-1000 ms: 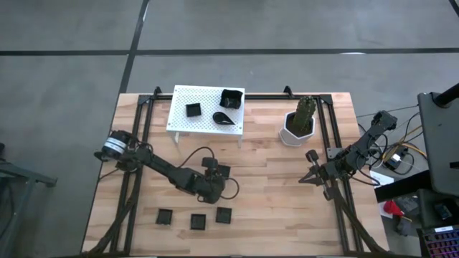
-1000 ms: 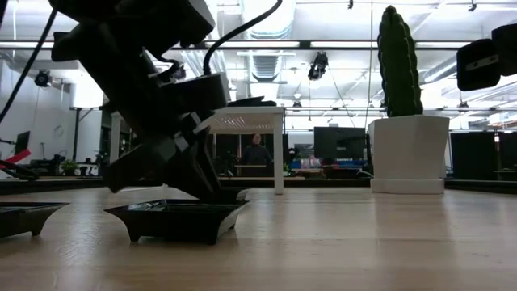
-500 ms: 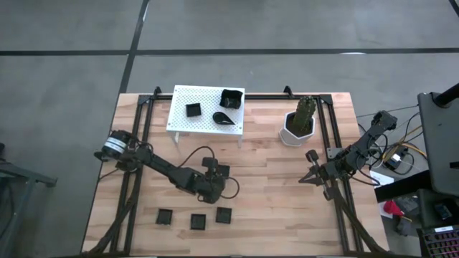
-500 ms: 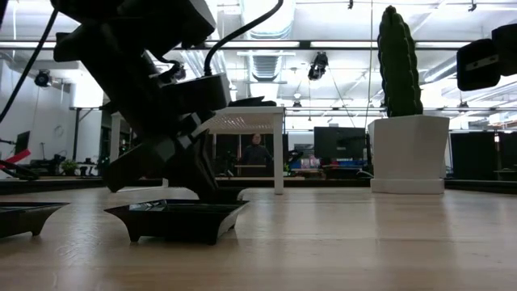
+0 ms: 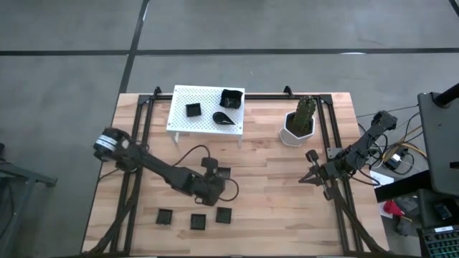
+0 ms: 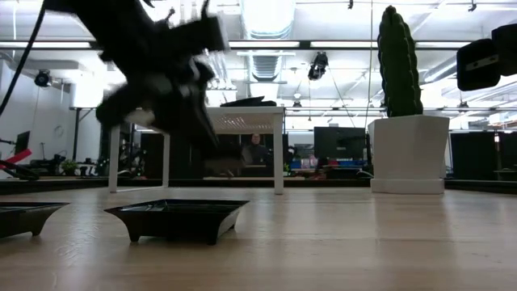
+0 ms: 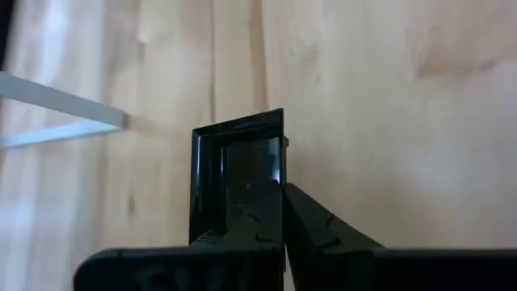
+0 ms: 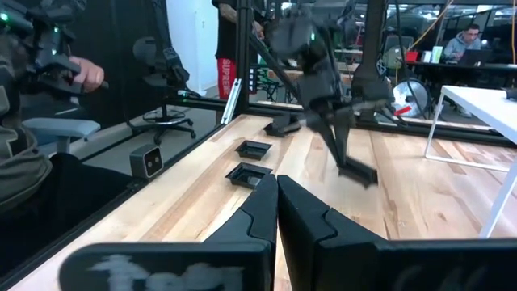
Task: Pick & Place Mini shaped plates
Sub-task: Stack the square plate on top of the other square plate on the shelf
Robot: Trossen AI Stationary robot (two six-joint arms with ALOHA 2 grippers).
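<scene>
Mid-counter [image 5: 272,201], left tool [image 5: 219,179] has a square black plate [image 7: 238,174] clamped by its rim between its fingers, raised off the wood. Three more small plates [image 5: 195,218] sit in a row near the front edge, three others on the white rack [image 5: 204,107]. Right tool [image 5: 307,176] waits right of centre, fingers together.

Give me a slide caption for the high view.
Left end effector lifts a black plate mid-table; three plates sit on the white rack, right arm parked.
</scene>
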